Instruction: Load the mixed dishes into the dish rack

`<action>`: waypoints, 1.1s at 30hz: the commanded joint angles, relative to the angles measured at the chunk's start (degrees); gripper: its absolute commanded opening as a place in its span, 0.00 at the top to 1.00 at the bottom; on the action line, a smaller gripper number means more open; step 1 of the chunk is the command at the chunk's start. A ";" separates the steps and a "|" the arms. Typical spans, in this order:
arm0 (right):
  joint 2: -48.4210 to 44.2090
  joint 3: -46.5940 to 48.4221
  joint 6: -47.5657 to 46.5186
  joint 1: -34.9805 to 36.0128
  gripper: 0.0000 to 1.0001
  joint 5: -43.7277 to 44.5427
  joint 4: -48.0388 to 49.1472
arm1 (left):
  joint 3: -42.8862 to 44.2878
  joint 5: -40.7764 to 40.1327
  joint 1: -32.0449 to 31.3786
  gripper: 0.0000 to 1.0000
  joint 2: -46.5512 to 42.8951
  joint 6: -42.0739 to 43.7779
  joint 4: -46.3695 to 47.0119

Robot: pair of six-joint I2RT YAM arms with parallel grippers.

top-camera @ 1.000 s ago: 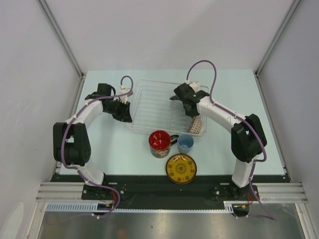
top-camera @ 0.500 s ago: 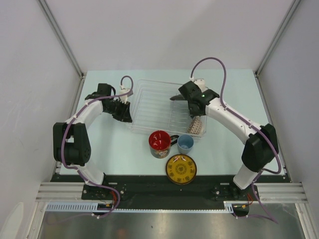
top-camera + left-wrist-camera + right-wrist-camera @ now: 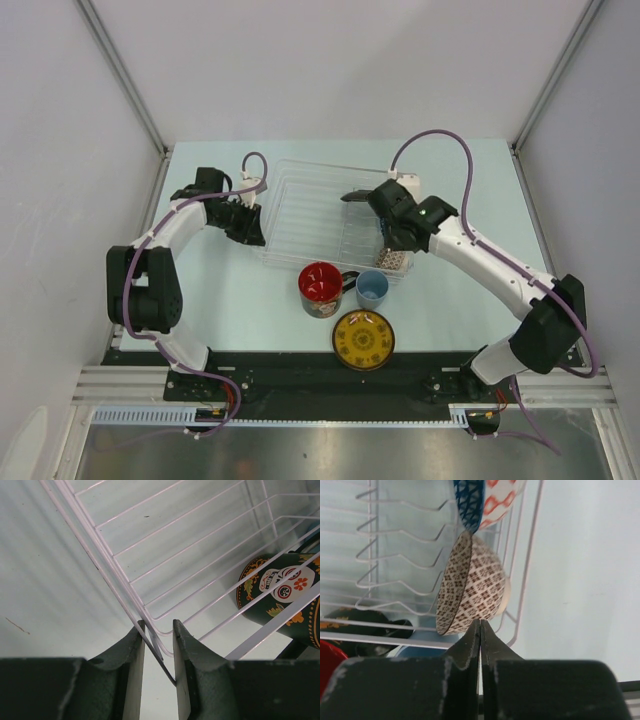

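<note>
The clear dish rack (image 3: 310, 215) lies mid-table. My left gripper (image 3: 250, 224) is shut on the wire rim at its left side; the wire runs between the fingers (image 3: 134, 652) of that gripper (image 3: 158, 647). My right gripper (image 3: 390, 243) hangs over the rack's near right corner, shut and empty (image 3: 480, 630). Just beyond its tips, a brown-and-white patterned bowl (image 3: 472, 592) lies on its side in the rack. A blue-white patterned bowl (image 3: 485, 500) sits behind it. In front of the rack stand the red mug (image 3: 321, 287), the light-blue cup (image 3: 372, 289) and the yellow saucer (image 3: 363, 338).
A thin dark thing (image 3: 352, 196) stands on edge inside the rack near the right wrist. Through the rack wires the mug's dark skull-patterned side (image 3: 285, 595) shows. White walls close in the table on three sides. The arm bases sit at the near edge.
The right arm has stretched out, its elbow swinging right, and its gripper has moved toward the rack's near right corner over the bowl. The left arm has not moved.
</note>
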 commanded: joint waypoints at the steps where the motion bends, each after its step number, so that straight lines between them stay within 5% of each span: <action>1: -0.99 -2.60 3.66 1.67 1.00 -3.49 2.37 | 2.68 2.37 -0.14 0.80 -1.44 4.23 -2.18; 33: 3.77 -7.96 -1.95 -6.40 1.00 -3.14 13.80 | 4.18 2.02 -0.14 0.79 -1.08 3.45 -2.18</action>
